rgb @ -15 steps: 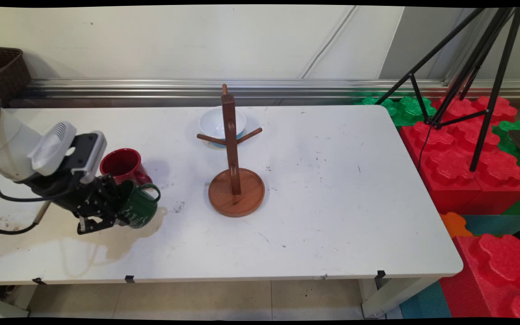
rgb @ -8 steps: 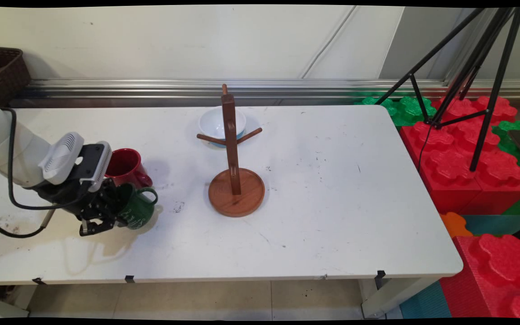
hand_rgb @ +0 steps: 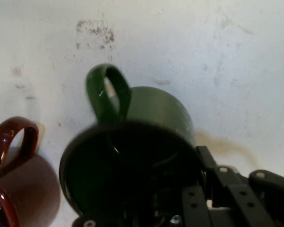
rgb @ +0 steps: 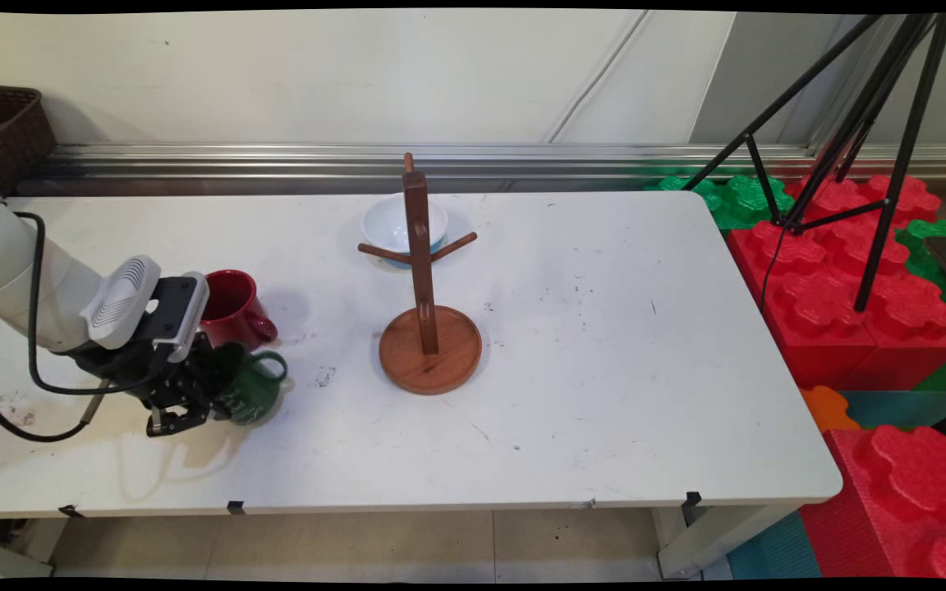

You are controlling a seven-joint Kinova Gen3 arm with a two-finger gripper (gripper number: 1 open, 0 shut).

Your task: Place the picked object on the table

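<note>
Hand view showed my fingers (hand_rgb: 180, 208) pinching the dark green ceramic mug's (hand_rgb: 132, 161) rim, tilted over the white bench (rgb: 571, 345), glossy red mug (rgb: 231, 308) just beyond.

Fills the lower centre of the frame: a dark green mug (hand_rgb: 132, 161), mouth turned toward the camera, interior in deep shadow. Shows its looped handle (hand_rgb: 108, 92) rising from the rim toward the upper left. Clamped at its rim by the black gripper (hand_rgb: 180, 208), with linkage rising from the bottom edge at lower right. At the lower left edge, cut off by the frame, part of a red mug (hand_rgb: 19, 184) with its handle arching at mid left. Behind both, a white table (hand_rgb: 217, 56), scuffed, with dark speckles near the upper left.
</note>
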